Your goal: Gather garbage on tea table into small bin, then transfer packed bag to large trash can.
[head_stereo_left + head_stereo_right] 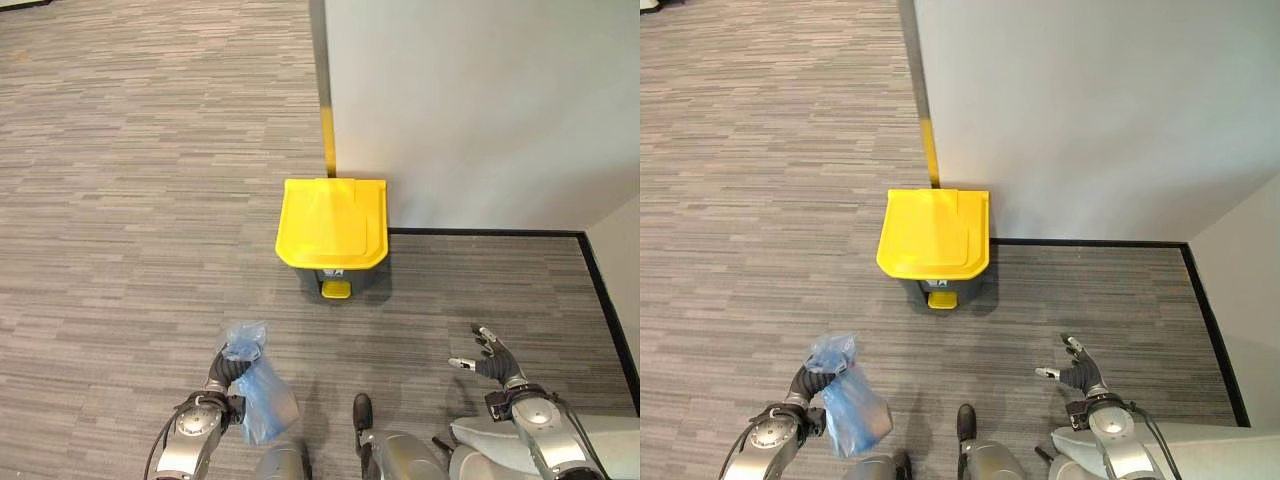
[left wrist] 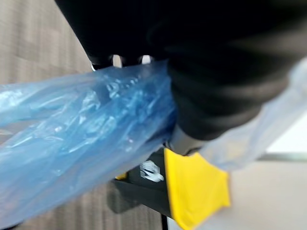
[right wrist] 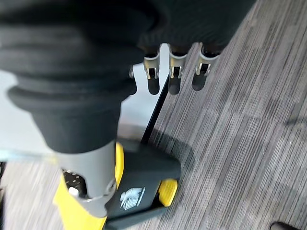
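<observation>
Gripped by its neck in my left hand (image 1: 226,371), the blue bag (image 1: 262,400) hangs short of the yellow-lidded bin (image 1: 333,222), lid down, so I judge the transfer underway, needing the pedal (image 1: 336,289) pressed while my right hand (image 1: 492,362) stays loose.

The pedal bin (image 1: 332,240) stands on the carpet floor (image 1: 120,200) ahead of the robot, its back against the wall (image 1: 480,100) at the wall's outer corner, its lid down and its pedal (image 1: 336,289) facing the robot. Nearer, to the left, the left hand (image 1: 222,370) grips the neck of the plastic bag (image 1: 262,398) (which hangs below it, well short of the bin). To the right, the right hand (image 1: 492,362) hangs spread over bare carpet, level with the left.
</observation>
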Robot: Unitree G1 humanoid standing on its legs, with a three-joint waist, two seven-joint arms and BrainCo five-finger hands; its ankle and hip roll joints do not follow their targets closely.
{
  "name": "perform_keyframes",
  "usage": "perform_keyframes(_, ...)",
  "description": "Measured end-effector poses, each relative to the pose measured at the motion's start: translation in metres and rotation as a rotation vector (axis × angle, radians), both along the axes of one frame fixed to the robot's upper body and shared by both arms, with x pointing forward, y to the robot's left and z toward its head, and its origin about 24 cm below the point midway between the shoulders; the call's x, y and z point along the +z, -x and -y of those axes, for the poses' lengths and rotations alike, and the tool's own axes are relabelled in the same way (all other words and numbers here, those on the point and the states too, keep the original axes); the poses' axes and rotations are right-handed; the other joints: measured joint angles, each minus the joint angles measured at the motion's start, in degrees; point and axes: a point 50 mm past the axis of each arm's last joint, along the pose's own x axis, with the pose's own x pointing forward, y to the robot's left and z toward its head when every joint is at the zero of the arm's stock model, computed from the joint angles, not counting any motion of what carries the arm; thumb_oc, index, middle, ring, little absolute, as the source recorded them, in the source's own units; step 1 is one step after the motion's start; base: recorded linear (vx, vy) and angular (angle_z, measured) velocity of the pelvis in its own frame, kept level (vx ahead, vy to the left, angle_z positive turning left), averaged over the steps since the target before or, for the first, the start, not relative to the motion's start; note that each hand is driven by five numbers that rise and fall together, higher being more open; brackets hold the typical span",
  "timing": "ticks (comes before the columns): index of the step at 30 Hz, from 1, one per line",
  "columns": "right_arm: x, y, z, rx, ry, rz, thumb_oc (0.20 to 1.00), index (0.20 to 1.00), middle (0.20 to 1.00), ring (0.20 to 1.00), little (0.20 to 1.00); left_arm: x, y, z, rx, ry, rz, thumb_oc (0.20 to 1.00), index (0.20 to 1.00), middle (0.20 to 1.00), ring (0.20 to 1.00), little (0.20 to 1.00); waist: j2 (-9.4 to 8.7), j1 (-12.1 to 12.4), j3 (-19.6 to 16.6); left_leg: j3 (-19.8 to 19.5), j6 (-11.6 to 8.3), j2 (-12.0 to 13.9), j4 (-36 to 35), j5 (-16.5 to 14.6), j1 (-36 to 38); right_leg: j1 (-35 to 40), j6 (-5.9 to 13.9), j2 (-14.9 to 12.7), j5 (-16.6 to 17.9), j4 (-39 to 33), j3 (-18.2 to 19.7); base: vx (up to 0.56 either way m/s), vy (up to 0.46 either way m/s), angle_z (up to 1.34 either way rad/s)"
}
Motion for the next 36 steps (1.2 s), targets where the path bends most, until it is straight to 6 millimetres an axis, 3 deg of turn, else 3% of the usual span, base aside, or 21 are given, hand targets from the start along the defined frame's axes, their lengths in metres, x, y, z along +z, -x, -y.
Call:
perform_keyframes(3, -0.006, 0.002, -0.006, -0.018, -0.020, -0.015, 1.000, 1.000, 1.000, 1.000, 1.000, 0.001, 0.000, -0.004, 0.000, -0.014, -0.001, 0.200, 0.200, 0.200, 0.200, 0.200, 0.03, 0.97, 0.11, -0.50, -0.15, 2.09, -4.82, 7.99, -5.43, 2.79, 0.38, 2.30, -0.21, -0.62, 0.32, 0.18, 0.141, -0.52)
perform_keyframes(5, -0.009, 0.005, -0.007, -0.020, -0.023, -0.024, 1.000, 1.000, 1.000, 1.000, 1.000, -0.003, 0.004, -0.004, 0.004, -0.013, -0.019, 0.200, 0.200, 0.200, 0.200, 0.200, 0.12, 0.78, 0.04, -0.19, 0.43, 2.07, -3.26, 10.21, -5.74, 5.87, 1.21, 2.88, -0.80, -0.77, 0.93, 0.20, 0.200, -0.81)
perform_keyframes(9, -0.013, 0.016, 0.001, -0.044, -0.009, -0.061, 1.000, 1.000, 1.000, 1.000, 1.000, 0.002, -0.003, -0.003, -0.005, -0.014, 0.007, 0.200, 0.200, 0.200, 0.200, 0.200, 1.40, -1.20, -0.89, 4.47, 4.06, 0.36, 1.01, 10.10, -2.98, 10.13, 4.30, 2.07, -3.38, -1.95, 0.99, 0.32, 0.449, -0.55)
perform_keyframes(10, -0.014, 0.016, -0.001, -0.045, -0.014, -0.066, 1.000, 1.000, 1.000, 1.000, 1.000, 0.003, -0.006, -0.002, -0.007, -0.013, 0.010, 0.200, 0.200, 0.200, 0.200, 0.200, 1.83, -2.11, -1.00, 5.73, 6.36, -1.95, -1.32, 9.41, -0.57, 10.36, 5.96, 0.94, -5.05, 0.38, 1.31, 0.21, 0.455, -0.03)
perform_keyframes(11, -0.014, 0.015, -0.002, -0.039, -0.014, -0.067, 1.000, 1.000, 1.000, 1.000, 1.000, 0.000, -0.004, -0.001, -0.003, -0.008, 0.000, 0.200, 0.200, 0.200, 0.200, 0.200, 2.99, -1.99, -1.38, 5.80, 9.36, -2.31, -1.90, 11.80, 0.89, 9.70, 6.90, 1.21, -5.92, 2.99, 1.13, 0.12, 0.344, -0.10)
perform_keyframes(14, -0.016, 0.013, -0.009, -0.024, -0.027, -0.069, 1.000, 1.000, 1.000, 1.000, 1.000, -0.004, 0.001, -0.004, 0.007, -0.012, -0.023, 0.200, 0.200, 0.200, 0.200, 0.200, 4.15, -1.60, -2.42, 5.41, 11.06, -2.94, -3.41, 11.53, 3.01, 4.71, 8.41, 0.13, -10.20, 14.55, 1.18, 0.07, 0.209, -0.12)
perform_keyframes(15, -0.011, 0.005, -0.009, -0.017, -0.025, -0.044, 1.000, 1.000, 1.000, 1.000, 1.000, -0.003, -0.001, -0.006, 0.010, -0.019, -0.020, 0.200, 0.200, 0.200, 0.200, 0.200, 3.77, -0.66, -2.42, 5.47, 12.07, -5.56, -4.49, 10.75, 3.35, -1.09, 8.30, -5.35, -15.46, 22.74, 0.81, 0.09, 0.176, -0.15)
perform_keyframes(17, -0.011, 0.003, -0.013, -0.013, -0.034, -0.037, 1.000, 1.000, 1.000, 1.000, 1.000, -0.002, -0.001, -0.009, 0.021, -0.030, -0.018, 0.200, 0.200, 0.200, 0.200, 0.200, 3.68, 0.73, -2.34, 6.24, 12.74, -7.66, -5.51, 10.23, 4.23, -4.71, 10.09, -11.99, -15.92, 22.96, 0.11, 0.16, 0.171, -0.13)
perform_keyframes(19, -0.015, 0.006, -0.019, 0.010, -0.042, -0.054, 1.000, 1.000, 1.000, 1.000, 1.000, -0.003, 0.007, -0.020, 0.072, -0.045, -0.027, 0.200, 0.200, 0.200, 0.200, 0.200, 3.03, 1.58, -2.62, 5.64, 10.65, -7.74, -7.28, 9.45, 6.04, -7.78, 10.95, -10.17, -15.38, 22.59, 0.03, 0.22, 0.108, 0.00)
perform_keyframes(20, -0.016, 0.006, -0.017, 0.005, -0.037, -0.060, 1.000, 1.000, 1.000, 1.000, 1.000, -0.005, 0.011, -0.024, 0.090, -0.057, -0.044, 0.200, 0.200, 0.200, 0.200, 0.200, 2.97, 1.97, -2.64, 5.45, 10.19, -7.31, -8.60, 9.77, 6.31, -10.75, 10.33, -4.49, -14.96, 22.28, 1.93, 0.11, -0.004, 0.18)
perform_keyframes(22, -0.019, 0.010, -0.014, -0.004, -0.031, -0.079, 1.000, 1.000, 1.000, 1.000, 1.000, -0.007, 0.015, -0.025, 0.092, -0.061, -0.058, 0.200, 0.200, 0.200, 0.200, 0.200, 2.26, 1.98, -2.60, 5.65, 10.06, -7.91, -8.59, 8.70, 6.72, -13.36, 7.83, -1.70, -13.41, 21.04, -0.62, 0.13, -0.068, 0.18)
perform_keyframes(25, -0.026, 0.024, -0.007, -0.035, -0.025, -0.118, 1.000, 1.000, 1.000, 1.000, 1.000, -0.009, 0.016, -0.022, 0.089, -0.048, -0.059, 0.200, 0.200, 0.200, 0.200, 0.200, 2.41, 1.60, -2.74, 1.77, 8.71, -10.22, -8.20, 9.49, 6.93, -12.84, 6.18, -0.65, -10.93, 17.11, 0.18, 0.14, -0.118, 0.64)
perform_keyframes(26, -0.031, 0.032, -0.005, -0.047, -0.024, -0.148, 1.000, 1.000, 1.000, 1.000, 1.000, -0.008, 0.015, -0.020, 0.084, -0.041, -0.052, 0.200, 0.200, 0.200, 0.200, 0.200, 2.95, 0.87, -2.71, 0.30, 7.66, -10.08, -8.07, 8.83, 7.12, -10.88, 4.46, -0.34, -9.23, 13.38, 0.14, 0.08, -0.063, 1.21)
perform_keyframes(28, -0.038, 0.042, -0.003, -0.061, -0.025, -0.185, 1.000, 1.000, 1.000, 1.000, 1.000, -0.004, 0.015, -0.020, 0.072, -0.044, -0.035, 0.200, 0.200, 0.200, 0.200, 0.200, 1.57, 1.34, -2.48, 6.63, 3.37, -8.76, -4.92, 4.59, 6.94, -6.70, 0.70, -2.53, -0.61, 7.23, -2.23, 0.05, -0.016, 0.78)
perform_keyframes(29, -0.036, 0.040, 0.001, -0.066, -0.015, -0.180, 1.000, 1.000, 1.000, 1.000, 1.000, -0.005, 0.018, -0.019, 0.072, -0.040, -0.042, 0.200, 0.200, 0.200, 0.200, 0.200, 2.20, 1.41, -1.74, 8.30, 4.53, -7.50, -0.86, 5.36, 5.79, -5.98, 0.35, -2.31, -1.58, 7.61, -2.51, 0.03, 0.089, 0.29)
perform_keyframes(30, -0.034, 0.034, 0.000, -0.070, -0.023, -0.167, 1.000, 1.000, 1.000, 1.000, 1.000, -0.005, 0.019, -0.021, 0.070, -0.044, -0.046, 0.200, 0.200, 0.200, 0.200, 0.200, 1.01, 1.81, -1.12, 7.96, 4.46, -7.42, 6.06, 4.88, 2.36, -5.54, 0.11, -3.14, -1.86, 7.33, -1.91, 0.02, 0.083, 0.08)
perform_keyframes(31, -0.031, 0.028, -0.001, -0.077, -0.038, -0.142, 1.000, 1.000, 1.000, 1.000, 1.000, -0.007, 0.020, -0.022, 0.069, -0.048, -0.055, 0.200, 0.200, 0.200, 0.200, 0.200, 0.08, 2.17, -1.07, 7.50, 3.33, -5.84, 10.94, 2.69, -0.68, -4.87, 0.03, -4.06, -1.46, 6.36, -1.86, 0.09, 0.228, 0.02)
perform_keyframes(32, -0.029, 0.026, 0.002, -0.091, -0.034, -0.131, 1.000, 1.000, 1.000, 1.000, 1.000, -0.010, 0.018, -0.020, 0.063, -0.039, -0.071, 0.200, 0.200, 0.200, 0.200, 0.200, -0.24, 1.97, -1.05, 7.76, 2.06, 1.31, 9.14, 1.78, -0.87, -3.09, 0.13, -3.92, -0.99, 4.43, -2.16, 0.13, 0.248, -0.05)
perform_keyframes(33, -0.027, 0.023, 0.004, -0.090, -0.028, -0.124, 1.000, 1.000, 1.000, 1.000, 1.000, -0.010, 0.018, -0.019, 0.056, -0.033, -0.069, 0.200, 0.200, 0.200, 0.200, 0.200, -0.24, 1.56, -0.94, 6.25, 1.29, 4.75, 5.76, 2.25, -0.21, -2.54, 1.73, -4.11, -0.01, 4.03, -1.70, 0.21, 0.404, -0.07)
perform_keyframes(34, -0.024, 0.019, 0.005, -0.090, -0.021, -0.109, 1.000, 1.000, 1.000, 1.000, 1.000, -0.009, 0.014, -0.018, 0.050, -0.030, -0.063, 0.200, 0.200, 0.200, 0.200, 0.200, 0.50, 0.60, -1.15, 3.41, -2.57, 9.20, -1.97, 4.67, 1.55, -1.70, 2.75, -3.91, -0.13, 3.06, -1.95, 0.18, 0.338, -0.11)
perform_keyframes(36, -0.023, 0.019, 0.007, -0.089, -0.013, -0.113, 1.000, 1.000, 1.000, 1.000, 1.000, -0.006, 0.006, -0.012, 0.042, -0.015, -0.040, 0.200, 0.200, 0.200, 0.200, 0.200, 1.20, -0.04, -1.15, 0.98, -3.09, 10.31, -6.28, 6.23, 3.02, -1.18, 3.95, -4.23, -0.22, 3.07, -1.65, 0.12, 0.363, -0.21)
